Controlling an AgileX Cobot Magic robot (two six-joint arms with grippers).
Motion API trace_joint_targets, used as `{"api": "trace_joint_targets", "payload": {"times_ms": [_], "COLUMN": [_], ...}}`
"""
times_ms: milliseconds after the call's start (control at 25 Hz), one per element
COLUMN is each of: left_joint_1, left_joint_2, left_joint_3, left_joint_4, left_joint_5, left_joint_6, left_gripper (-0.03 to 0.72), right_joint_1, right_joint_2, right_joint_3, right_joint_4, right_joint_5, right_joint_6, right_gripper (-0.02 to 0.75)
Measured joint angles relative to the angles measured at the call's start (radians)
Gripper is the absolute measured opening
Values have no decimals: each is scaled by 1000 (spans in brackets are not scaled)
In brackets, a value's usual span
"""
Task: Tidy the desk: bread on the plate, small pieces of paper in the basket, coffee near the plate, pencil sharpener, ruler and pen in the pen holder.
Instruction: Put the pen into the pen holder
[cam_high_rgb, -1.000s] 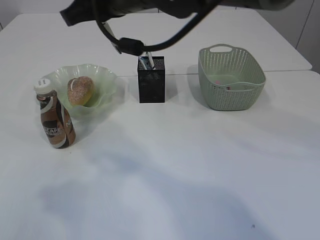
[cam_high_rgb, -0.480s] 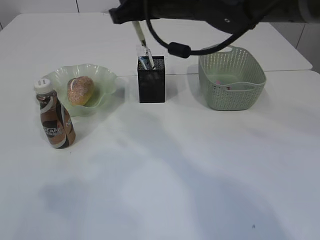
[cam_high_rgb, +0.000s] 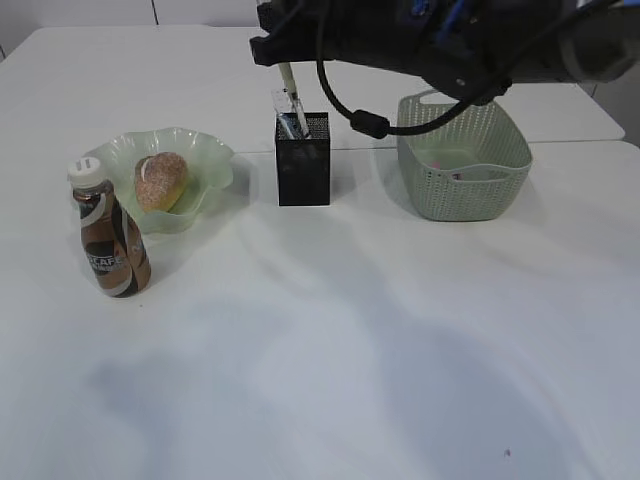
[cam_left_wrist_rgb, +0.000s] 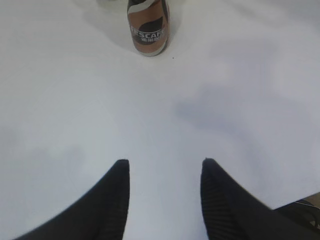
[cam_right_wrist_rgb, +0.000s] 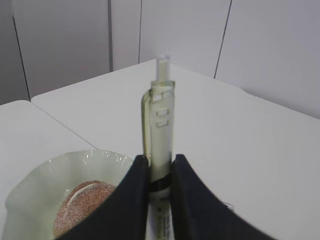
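Observation:
My right gripper (cam_high_rgb: 283, 60) reaches in from the upper right and is shut on a pale pen (cam_right_wrist_rgb: 162, 115), (cam_high_rgb: 288, 82). The pen hangs nearly upright, its lower end at the mouth of the black mesh pen holder (cam_high_rgb: 302, 165). A clear ruler end (cam_high_rgb: 286, 101) sticks out of the holder; I cannot make out a pencil sharpener. Bread (cam_high_rgb: 160, 180), (cam_right_wrist_rgb: 82, 207) lies on the green plate (cam_high_rgb: 210, 160). The coffee bottle (cam_high_rgb: 110, 240), (cam_left_wrist_rgb: 147, 30) stands upright just in front of the plate. My left gripper (cam_left_wrist_rgb: 165, 167) hovers open over bare table, short of the bottle.
A green basket (cam_high_rgb: 462, 190) stands right of the holder with small pieces of paper (cam_high_rgb: 468, 173) inside. The right arm and its cable (cam_high_rgb: 365, 122) hang over the gap between the holder and the basket. A table seam runs behind the holder.
The right arm has swung rightward across the back of the table. The pen now hangs more upright, with its lower end at the holder's mouth. The left gripper shows no change.

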Motion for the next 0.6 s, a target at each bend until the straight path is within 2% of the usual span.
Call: {"api": "trace_joint_targets", "payload": {"times_ms": [600], "left_joint_1": [0], "left_joint_2": [10], "left_joint_3": [0], "left_joint_4": [-43], "left_joint_5": [-118], "left_joint_6": [0], "left_gripper": [328], "right_joint_1": [-57], "right_joint_2": [136], "right_joint_3": [-72], "right_joint_4": [41], "right_joint_5": [-143], "right_joint_6": [-15], "right_gripper": [110]}}
